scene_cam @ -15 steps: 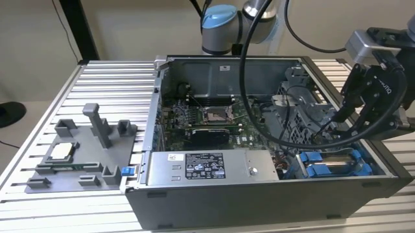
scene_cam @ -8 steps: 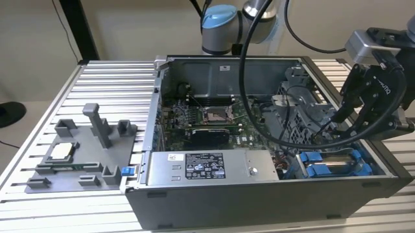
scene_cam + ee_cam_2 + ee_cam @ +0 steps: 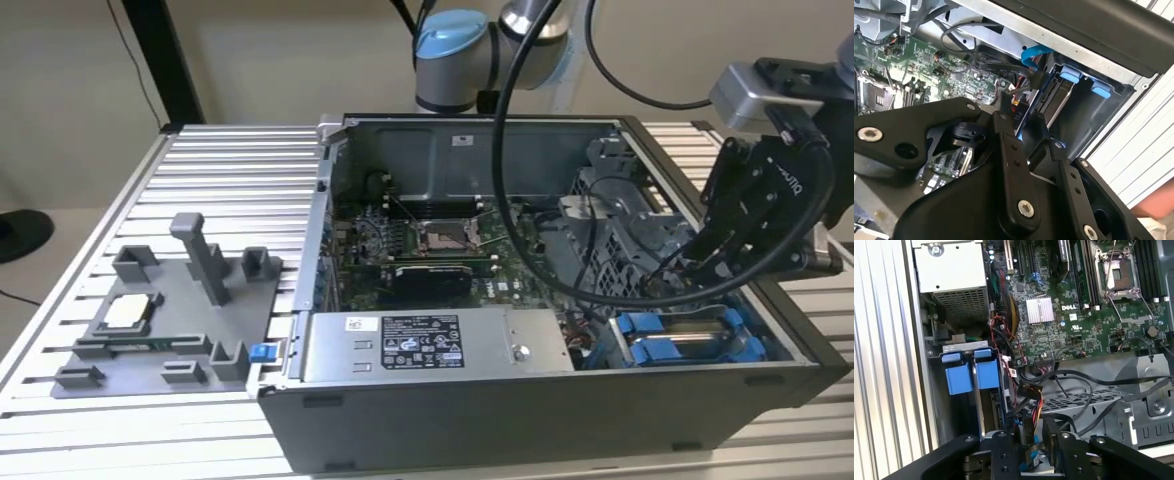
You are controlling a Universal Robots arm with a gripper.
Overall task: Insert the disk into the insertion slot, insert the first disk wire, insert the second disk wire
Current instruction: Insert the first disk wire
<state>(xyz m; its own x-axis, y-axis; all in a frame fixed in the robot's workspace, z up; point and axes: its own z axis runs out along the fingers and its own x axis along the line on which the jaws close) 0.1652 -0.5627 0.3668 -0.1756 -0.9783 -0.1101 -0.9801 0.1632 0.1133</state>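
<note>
Ribbed metal desk (image 3: 227,160) carries one open computer case (image 3: 534,420). One disk (image 3: 1060,100) sits in one slot (image 3: 1089,120) with two blue tabs (image 3: 959,379), at the case's end on the exterior view's right. One pincer (image 3: 1021,119) hangs just beside the disk, clenched on one black wire plug (image 3: 1029,426).

disk (image 3: 1060,99) mostly hidden in insertion slot (image 3: 1099,122), arm (image 3: 454,60) cropped — pic top

Computer case (image 3: 534,412) set on desk (image 3: 227,170); fixture (image 3: 160,325) laid at exterior view's left. Inside case, insertion slot (image 3: 667,352) located at exterior view's right of power supply box (image 3: 420,345), claw (image 3: 674,283) above.
</note>
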